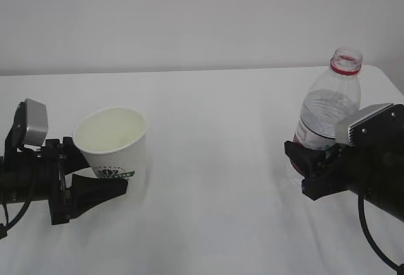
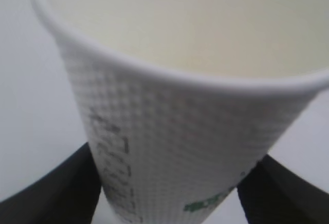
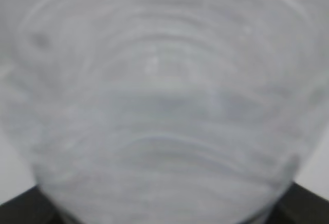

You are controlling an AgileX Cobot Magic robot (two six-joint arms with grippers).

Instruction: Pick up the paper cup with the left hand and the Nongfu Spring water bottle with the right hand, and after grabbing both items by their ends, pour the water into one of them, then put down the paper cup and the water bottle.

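Two grippers low on white table (image 1: 214, 180), one each side. Left hand (image 1: 95, 174) clasps paper cup (image 1: 112, 144) near its base, cup tilted; far finger hidden behind cup. Right hand (image 1: 309, 164) clamped on lower Nongfu Spring water bottle (image 1: 328, 101), well right of cup; bottle base and label mostly hidden, cap off. Left wrist view: cup (image 2: 175, 131) fills frame, cream inside, black fingers (image 2: 56, 193) flanking. Right wrist view: bottle (image 3: 159, 106) only ribbed blur. Water level hard to make out.
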